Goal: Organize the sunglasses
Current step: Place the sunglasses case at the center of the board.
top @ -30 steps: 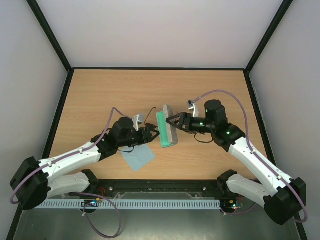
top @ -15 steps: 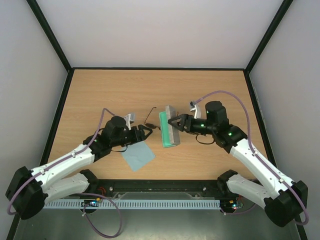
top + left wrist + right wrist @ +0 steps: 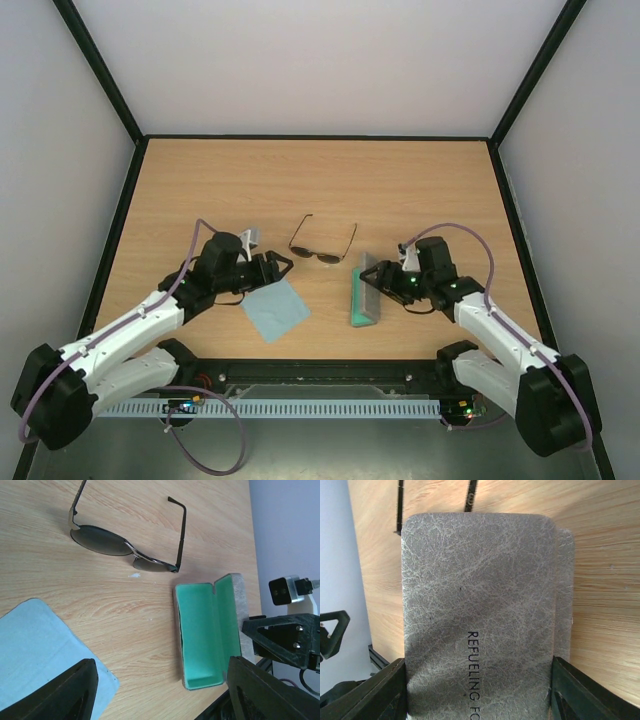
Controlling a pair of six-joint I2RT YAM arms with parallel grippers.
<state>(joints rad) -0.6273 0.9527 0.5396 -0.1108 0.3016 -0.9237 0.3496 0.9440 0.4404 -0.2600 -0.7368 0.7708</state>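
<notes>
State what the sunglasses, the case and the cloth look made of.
The sunglasses: thin frame, probably metal, glinting silver at the bridge; dark glossy lenses, glass or plastic unclear. The case: grey shell with crackled leather-like grain, likely faux leather, printed lettering; matte green lining, felt-like. The cloth: soft light blue fabric, matte, probably microfibre.

The work surface is a light wood-grain table (grain runs left to right in the top view). A black frame borders its edges, and black posts rise from the far corners. Plain pale walls enclose three sides. Lighting is even and diffuse
</notes>
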